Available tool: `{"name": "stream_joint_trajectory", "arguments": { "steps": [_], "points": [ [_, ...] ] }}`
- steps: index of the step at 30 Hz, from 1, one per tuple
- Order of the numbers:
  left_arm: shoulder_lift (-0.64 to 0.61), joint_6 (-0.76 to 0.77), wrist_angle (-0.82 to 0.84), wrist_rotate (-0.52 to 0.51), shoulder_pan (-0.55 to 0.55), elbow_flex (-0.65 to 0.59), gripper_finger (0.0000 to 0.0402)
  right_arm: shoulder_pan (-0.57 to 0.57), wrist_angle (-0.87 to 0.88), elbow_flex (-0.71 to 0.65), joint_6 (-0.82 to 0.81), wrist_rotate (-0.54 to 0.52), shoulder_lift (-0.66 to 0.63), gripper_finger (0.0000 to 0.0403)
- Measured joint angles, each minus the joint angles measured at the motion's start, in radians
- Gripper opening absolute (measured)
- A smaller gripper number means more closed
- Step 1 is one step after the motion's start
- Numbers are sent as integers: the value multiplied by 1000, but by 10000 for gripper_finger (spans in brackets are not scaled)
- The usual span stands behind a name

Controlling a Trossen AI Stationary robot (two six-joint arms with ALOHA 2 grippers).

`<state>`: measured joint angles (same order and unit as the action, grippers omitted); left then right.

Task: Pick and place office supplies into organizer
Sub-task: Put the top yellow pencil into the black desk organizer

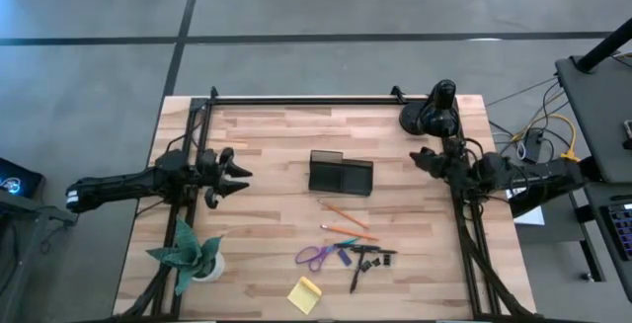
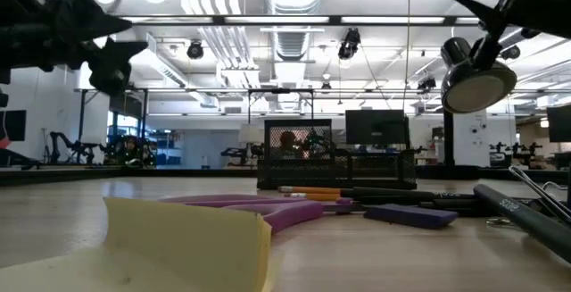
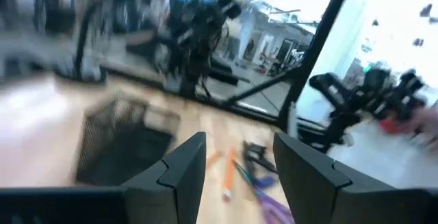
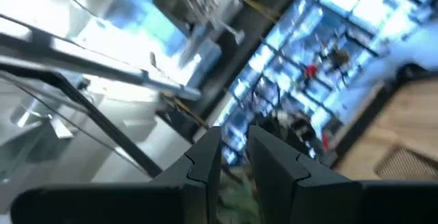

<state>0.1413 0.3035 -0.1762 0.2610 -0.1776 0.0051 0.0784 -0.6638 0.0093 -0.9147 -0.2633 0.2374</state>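
Nothing in the organizer (image 1: 340, 175) yet by the look of it; all the office supplies lying loose on the table (image 1: 267, 125), on the near side of the organizer toward the front edge.

Closest to the organizer: two orange pencils (image 1: 344, 215), long axes slanting across the board. Farther out from the organizer: purple-handled scissors (image 1: 316, 256), black pen (image 1: 356, 277), black clips (image 1: 375, 255), a small purple piece (image 1: 344, 257). Farthest from it, near the front edge: yellow sticky-note pad (image 1: 305, 293).

Left gripper (image 1: 240, 174) well to the left of the organizer, raised off the table, fingers partly open and holding nothing, aimed across toward the organizer and the scatter beyond it (pencils and scissors visible between its fingers in the wrist view). Right gripper (image 1: 419, 156) to the right of the organizer, beside the black lamp (image 1: 431, 110), also lifted, tilted upward toward the ceiling, fingers nearly together with nothing between them.

Judging by pose: left arm better placed, already open and facing the supplies. Needed next: forward and downward reach past the organizer's near side, wrist turned so the fingers straddle a pencil across its long axis.

Green paper plant (image 1: 191, 254) far left of the organizer, not part of the job.
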Motion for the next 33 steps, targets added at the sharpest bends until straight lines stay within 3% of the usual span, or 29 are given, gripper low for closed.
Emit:
{"name": "stream_joint_trajectory", "arguments": {
  "steps": [7, 10, 13, 17, 24, 28, 33],
  "points": [
    [-2, 55, -250, -15, 0, 0, 157, 0, -114, 0, -61, -1, 200, 68],
    [2, 33, -406, -60, 0, 0, 157, 0, -114, 13, -57, 1, 273, 68],
    [2, 112, -507, -120, 0, 0, 157, 0, -119, 48, -11, -14, 326, 68],
    [17, 345, -442, -311, 0, 4, 157, 0, -119, 128, 99, -24, 380, 68],
    [200, 450, -389, -326, 0, 51, 157, -47, -105, 285, 403, -182, 433, 68],
    [329, 442, -392, -326, 0, 142, 157, -154, 103, 367, 384, -264, 438, 68],
    [560, 421, -389, -322, -7, 259, 157, -344, 509, 485, 220, -83, 455, 68]
  ]
}}
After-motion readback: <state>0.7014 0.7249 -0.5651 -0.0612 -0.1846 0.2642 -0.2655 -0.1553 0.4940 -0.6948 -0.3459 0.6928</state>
